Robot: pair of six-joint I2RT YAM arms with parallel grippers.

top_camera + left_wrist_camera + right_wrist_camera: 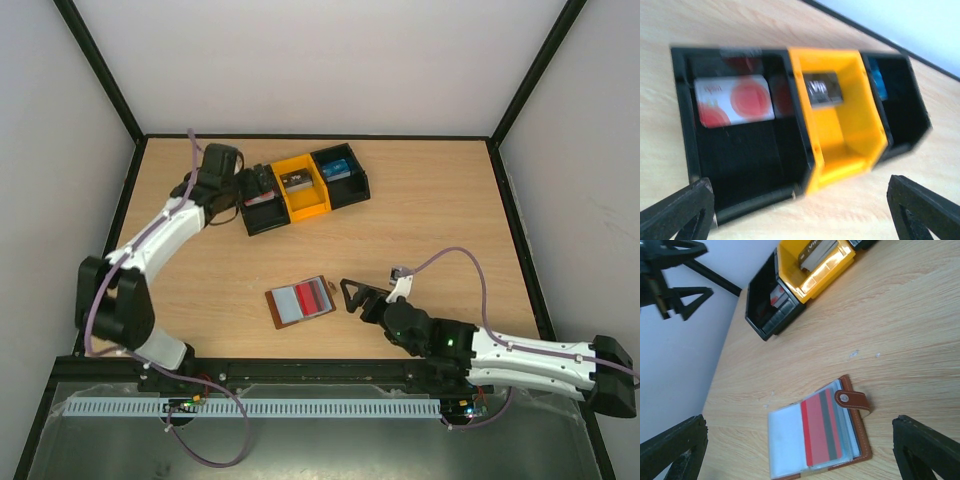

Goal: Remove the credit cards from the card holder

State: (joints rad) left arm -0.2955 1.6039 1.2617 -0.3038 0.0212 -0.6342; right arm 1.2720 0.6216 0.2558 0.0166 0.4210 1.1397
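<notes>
Whitish plastic card with red round marks (pixel 735 100) lies in left black compartment of black-and-yellow three-part tray (pixel 845 150), far left: one card judged done. Left gripper (pixel 800 197) above it, jaws wide, empty. Red-pink striped card (pixel 822 427) not yet out of open brown leather bifold holder (pixel 855 400), near centre. Right gripper (pixel 352 296) just right of holder, jaws wide, empty.

Light wood-grain tabletop (pixel 440 220), carried two items. One: black-and-yellow three-part tray (pixel 308 211), stood askew near the far edge, left of centre. Two: brown card holder (pixel 284 304), lay open and flat, well apart, nearer the near edge, about mid-width.
</notes>
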